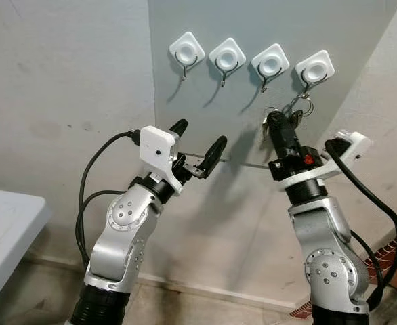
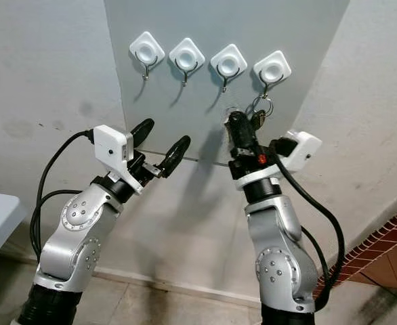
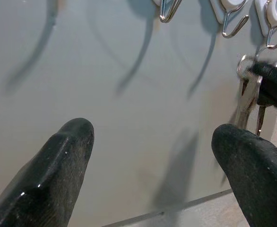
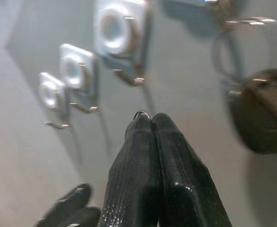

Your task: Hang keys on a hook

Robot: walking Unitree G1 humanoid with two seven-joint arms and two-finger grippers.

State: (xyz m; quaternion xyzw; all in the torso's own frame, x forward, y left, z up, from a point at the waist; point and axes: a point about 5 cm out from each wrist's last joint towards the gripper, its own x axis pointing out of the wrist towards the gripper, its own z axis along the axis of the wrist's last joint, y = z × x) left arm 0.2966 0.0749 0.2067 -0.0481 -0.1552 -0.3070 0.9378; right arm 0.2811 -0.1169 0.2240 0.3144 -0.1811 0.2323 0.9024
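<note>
Biggest thing here is the grey wall panel [image 1: 266,13], with four white square hooks [image 1: 186,49] in a row across its top. Both silver arms are raised in front of it.

The left gripper [image 1: 197,145] sits below the two hooks on its side, fingers spread wide apart with nothing between them, just pointing at bare panel. In its wrist view the keys hang off past one fingertip [image 3: 252,161].

The right gripper [image 1: 277,123] is up under the third hook from the left, fingers pressed tight together. Can't honestly tell whether anything is pinched between them, though there's a tiny glint of metal at the very tips in the right wrist view.

The keys [image 1: 300,112] are just beside those fingertips, and their ring [image 1: 305,103] reaches up to the far right hook's metal prong. From where I'm standing the ring looks looped on it, but it's small and a bit blurry.
</note>
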